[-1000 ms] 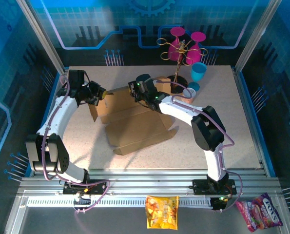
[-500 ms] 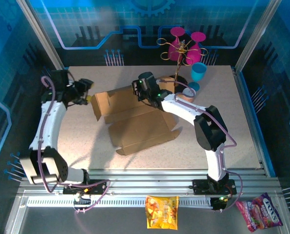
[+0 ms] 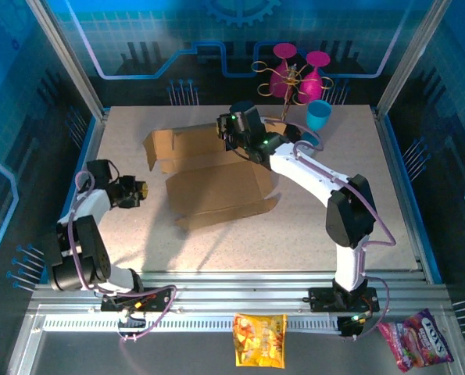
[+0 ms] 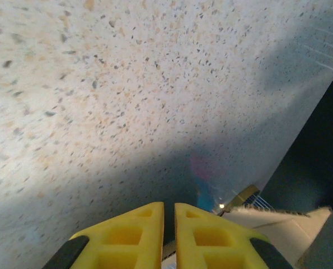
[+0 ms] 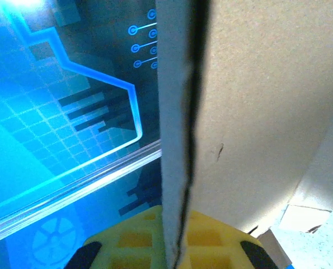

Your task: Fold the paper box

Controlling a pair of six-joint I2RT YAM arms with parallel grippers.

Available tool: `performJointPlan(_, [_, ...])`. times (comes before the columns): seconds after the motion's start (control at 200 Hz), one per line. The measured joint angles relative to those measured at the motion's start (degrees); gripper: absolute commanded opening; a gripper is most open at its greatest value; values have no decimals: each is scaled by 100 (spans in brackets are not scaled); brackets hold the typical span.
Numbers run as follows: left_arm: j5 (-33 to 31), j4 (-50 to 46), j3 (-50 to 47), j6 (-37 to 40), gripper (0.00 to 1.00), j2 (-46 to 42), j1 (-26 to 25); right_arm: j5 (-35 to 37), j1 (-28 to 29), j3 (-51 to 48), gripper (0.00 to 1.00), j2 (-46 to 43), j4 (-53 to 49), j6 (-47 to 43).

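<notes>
- I see the paper box (image 3: 216, 187) lying about mid-worktop (image 3: 349, 211), with its rear panel raised along the far side.
- My right hand (image 3: 226, 137) sits at about the middle of that raised panel, the cardboard edge between its fingers.
- My left hand (image 3: 142, 190) is left of the box, apart from it, near the worktop's left edge.
- A rack of glasses (image 3: 293, 74) stands behind and right of the box, with a cup (image 3: 319, 115) just right of it.
- A snack bag (image 3: 259, 340) lies in front of the arm bases at the centre, and a second bag (image 3: 416, 340) lies at the front right corner.
</notes>
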Motion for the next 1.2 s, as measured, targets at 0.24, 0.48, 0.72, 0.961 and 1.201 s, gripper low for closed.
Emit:
performJointPlan(0.24, [664,2658,-407,-975,33,1193,-55,0,-55,2,0,0,-146,101])
performJointPlan(0.48, [890,4594,-542,-1838,35,2004,-490,0,-85,101,0,0,-208,164])
performJointPlan(0.72, [841,5998,-828,-2428,37,2146,-885,0,-138,103,0,0,-214,236])
performJointPlan(0.961, [688,6341,-1110,-2583,42,1908,-1069,0,-197,103,0,13,-203,313])
performJointPlan(1.201, [516,5777,-1084,-2028,47,1222,-1364,-2,-197,103,0,57,-186,361])
